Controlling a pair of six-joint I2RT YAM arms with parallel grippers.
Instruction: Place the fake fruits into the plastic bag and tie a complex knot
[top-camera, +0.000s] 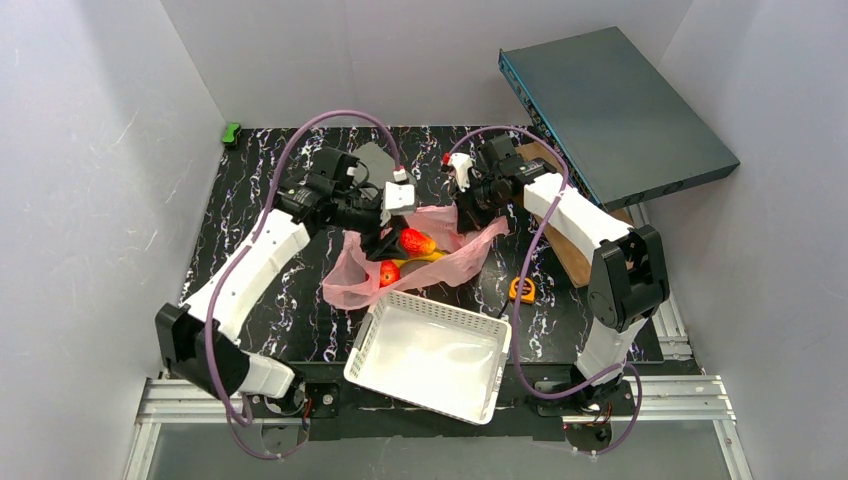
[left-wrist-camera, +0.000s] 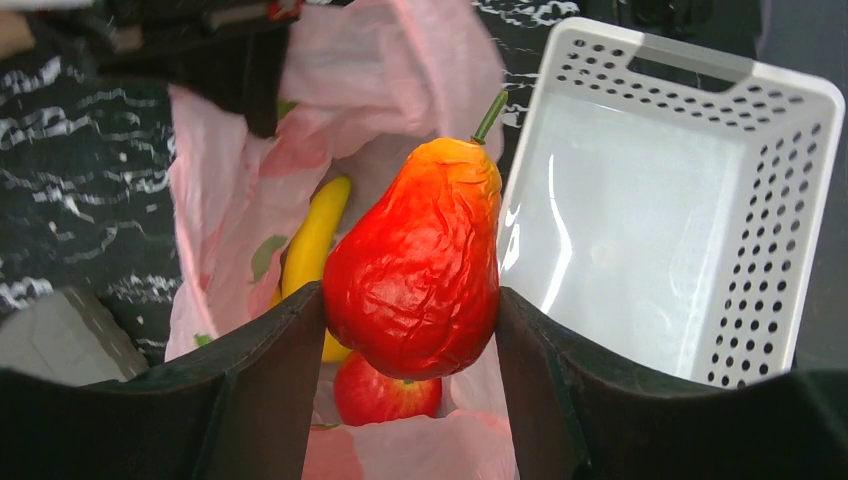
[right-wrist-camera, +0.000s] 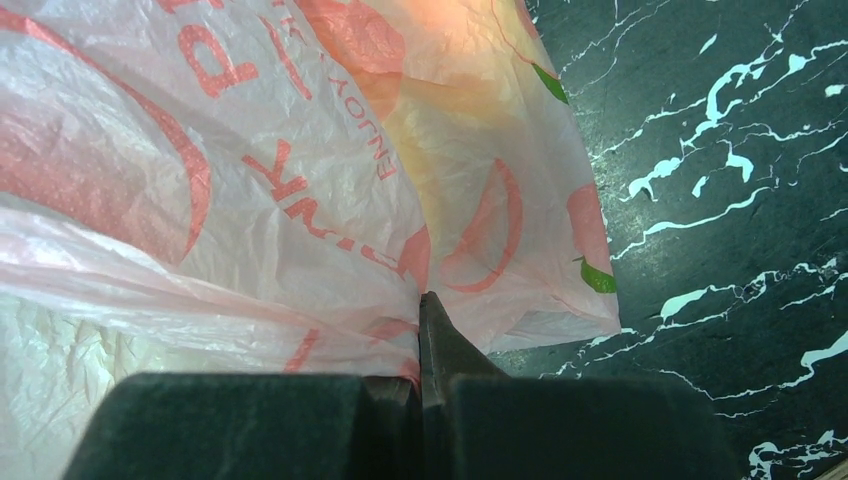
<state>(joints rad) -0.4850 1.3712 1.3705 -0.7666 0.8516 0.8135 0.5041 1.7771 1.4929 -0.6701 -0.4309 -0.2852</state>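
Note:
My left gripper (top-camera: 397, 243) is shut on the small red pointed fruit (left-wrist-camera: 415, 265), holding it over the open mouth of the pink plastic bag (top-camera: 350, 280). In the left wrist view the yellow banana (left-wrist-camera: 315, 235) and the red apple (left-wrist-camera: 385, 395) lie inside the bag (left-wrist-camera: 400, 60) below the held fruit. My right gripper (top-camera: 470, 215) is shut on the bag's far edge (right-wrist-camera: 250, 150), holding it up. An orange-yellow shape (right-wrist-camera: 460, 110) shows through the plastic; it may be the mango. No knot shows.
A white lattice basket (top-camera: 440, 305) stands just in front of the bag, also in the left wrist view (left-wrist-camera: 780, 200). A yellow-orange tape measure (top-camera: 522, 290) lies to its right. A dark flat box (top-camera: 615, 110) leans at the back right over a wooden board (top-camera: 570, 245).

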